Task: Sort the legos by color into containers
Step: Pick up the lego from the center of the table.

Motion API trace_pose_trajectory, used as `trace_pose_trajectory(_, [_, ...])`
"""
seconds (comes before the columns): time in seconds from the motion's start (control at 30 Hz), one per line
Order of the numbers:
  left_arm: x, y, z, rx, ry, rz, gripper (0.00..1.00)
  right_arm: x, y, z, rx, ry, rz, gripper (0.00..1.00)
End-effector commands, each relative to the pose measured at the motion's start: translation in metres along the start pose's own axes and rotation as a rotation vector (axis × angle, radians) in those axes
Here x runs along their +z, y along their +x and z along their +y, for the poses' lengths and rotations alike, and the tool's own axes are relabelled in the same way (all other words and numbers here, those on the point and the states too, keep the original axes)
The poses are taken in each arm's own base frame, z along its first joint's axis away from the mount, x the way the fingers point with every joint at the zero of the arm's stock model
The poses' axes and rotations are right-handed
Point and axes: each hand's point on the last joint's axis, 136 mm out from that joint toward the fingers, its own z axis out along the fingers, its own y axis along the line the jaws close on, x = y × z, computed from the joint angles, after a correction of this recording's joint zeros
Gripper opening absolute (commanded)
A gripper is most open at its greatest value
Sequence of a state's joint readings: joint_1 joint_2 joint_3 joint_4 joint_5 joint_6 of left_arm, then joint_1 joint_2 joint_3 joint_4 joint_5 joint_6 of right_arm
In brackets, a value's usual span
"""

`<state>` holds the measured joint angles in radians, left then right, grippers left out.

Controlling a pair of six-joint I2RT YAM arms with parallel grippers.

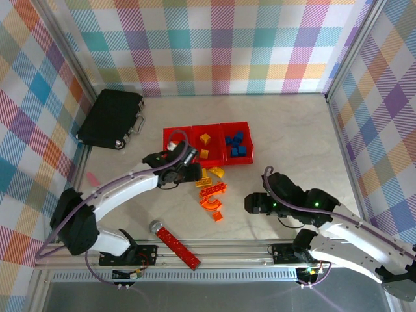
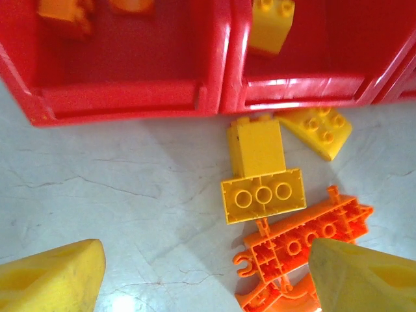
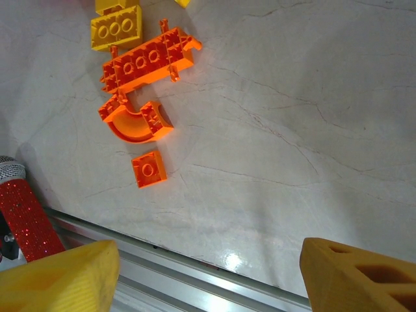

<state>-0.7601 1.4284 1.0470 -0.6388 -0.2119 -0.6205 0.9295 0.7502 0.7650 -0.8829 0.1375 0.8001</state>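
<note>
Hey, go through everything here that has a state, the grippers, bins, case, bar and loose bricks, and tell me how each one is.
left gripper: open, empty.
right gripper: open, empty.
left bin: open-topped, orange pieces inside.
middle bin: open-topped, yellow bricks inside.
right bin: open-topped, blue bricks inside.
loose legos: yellow and orange, unsorted, lying in front of the bins.
black case: closed, lying flat.
red bar: lying flat.

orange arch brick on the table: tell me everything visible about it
The orange arch is glossy plastic, a curved half-ring with blocky, ribbed ends. It lies loose on the pale marbled table, right beside the long orange plate and seemingly touching it at one end. A small orange square brick sits close by but apart.
</note>
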Motion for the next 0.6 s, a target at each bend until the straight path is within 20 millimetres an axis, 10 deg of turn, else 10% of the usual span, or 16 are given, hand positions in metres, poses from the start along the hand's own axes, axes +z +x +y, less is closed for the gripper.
trace_pose_trajectory(0.0, [0.013, -0.006, -0.012, 0.033, -0.032, -0.027, 0.81, -0.009, -0.004, 0.002, 0.007, -0.018, -0.024, 0.74])
trace_pose_trajectory(0.57, [0.08, -0.005, -0.037, 0.085, -0.115, 0.032, 0.6, -0.018, 0.001, -0.008, 0.014, -0.012, -0.038, 0.74])
